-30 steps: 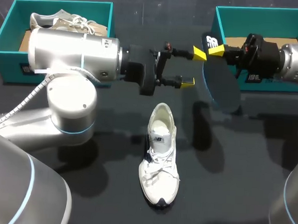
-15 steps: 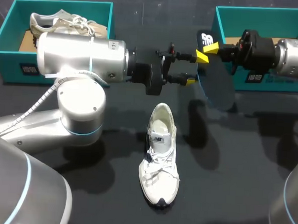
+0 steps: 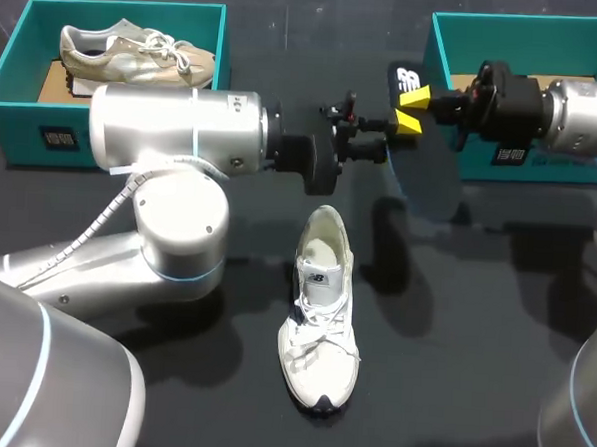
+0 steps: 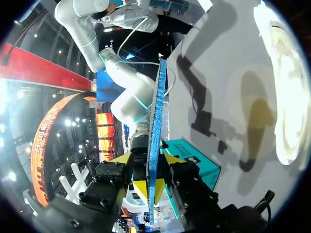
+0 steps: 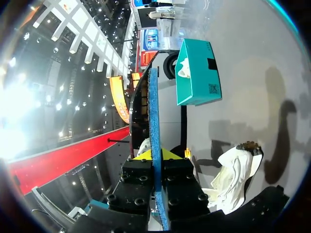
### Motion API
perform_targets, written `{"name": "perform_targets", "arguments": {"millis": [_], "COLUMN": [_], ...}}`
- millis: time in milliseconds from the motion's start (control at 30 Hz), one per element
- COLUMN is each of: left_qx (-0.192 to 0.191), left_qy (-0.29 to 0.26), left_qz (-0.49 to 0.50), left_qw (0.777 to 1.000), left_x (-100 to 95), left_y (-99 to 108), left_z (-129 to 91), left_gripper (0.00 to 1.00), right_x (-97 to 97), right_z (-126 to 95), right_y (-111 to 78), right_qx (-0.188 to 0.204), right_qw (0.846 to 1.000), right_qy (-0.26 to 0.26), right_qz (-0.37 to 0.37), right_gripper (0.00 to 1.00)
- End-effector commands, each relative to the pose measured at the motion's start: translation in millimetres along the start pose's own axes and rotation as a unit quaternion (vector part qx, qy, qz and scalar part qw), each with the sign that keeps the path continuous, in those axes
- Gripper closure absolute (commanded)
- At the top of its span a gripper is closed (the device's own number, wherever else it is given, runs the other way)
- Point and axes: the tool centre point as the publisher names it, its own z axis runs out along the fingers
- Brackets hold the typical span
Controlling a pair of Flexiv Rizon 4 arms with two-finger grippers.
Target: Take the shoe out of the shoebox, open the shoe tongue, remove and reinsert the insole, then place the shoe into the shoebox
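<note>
Non-task stuff: black table (image 3: 472, 343) with teal box (image 3: 23, 129) at its far-left corner, beige shoe (image 3: 127, 54) inside.

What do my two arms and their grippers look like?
The left arm and right arm are silver cylinders with thin blue joint rings; a white ribbed cable runs along the left. The left gripper and right gripper are black with yellow wedge tips.

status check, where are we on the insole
Left and right jaws both shut on the insole, held above the table. Shoe on the table below, insole out. Other shoe in left box, not in the way.
</note>
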Motion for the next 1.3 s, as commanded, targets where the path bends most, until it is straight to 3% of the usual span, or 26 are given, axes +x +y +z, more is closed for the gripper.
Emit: {"name": "perform_targets", "arguments": {"millis": [33, 167, 267, 600, 667, 767, 900, 1267, 1300], "left_qx": [-0.007, -0.008, -0.007, -0.005, -0.005, -0.004, -0.003, -0.003, -0.003], "left_qy": [0.0, 0.004, 0.004, 0.004, 0.009, 0.012, 0.015, 0.006, 0.005], "left_qz": [0.0, -0.001, 0.0, -0.001, -0.001, -0.002, -0.001, 0.005, 0.005], "left_qw": [1.0, 1.0, 1.0, 1.0, 1.0, 1.0, 1.0, 1.0, 1.0], "left_x": [2.1, 4.1, 3.6, 6.5, 7.9, 9.5, 10.5, 6.1, 5.7], "left_y": [1.1, 0.6, -0.5, -1.8, -0.5, 0.5, -0.4, -4.0, -4.4], "left_z": [1.7, 1.4, 0.3, -9.0, -9.9, -9.7, -7.2, -9.3, -11.1], "left_gripper": [0.68, 0.68, 0.75, 0.75, 0.79, 0.94, 1.0, 1.0, 1.0], "right_x": [-2.4, -3.6, -3.8, -2.0, -1.5, -0.3, -1.1, -2.8, -3.1], "right_z": [3.8, 5.7, 7.3, 6.9, 6.3, 6.6, 7.8, 9.5, 8.7], "right_y": [0.7, -2.0, -2.6, -2.8, -2.4, -2.1, -2.3, -1.7, -2.4], "right_qx": [0.002, 0.0, 0.001, 0.003, 0.003, 0.003, 0.006, 0.012, 0.011], "right_qw": [1.0, 1.0, 1.0, 1.0, 1.0, 1.0, 1.0, 1.0, 1.0], "right_qy": [0.0, 0.003, 0.004, 0.002, 0.001, 0.0, 0.001, 0.009, 0.011], "right_qz": [-0.001, -0.004, -0.003, -0.002, -0.004, -0.006, -0.003, 0.003, 0.004], "right_gripper": [1.0, 1.0, 1.0, 1.0, 1.0, 1.0, 1.0, 1.0, 0.8]}}
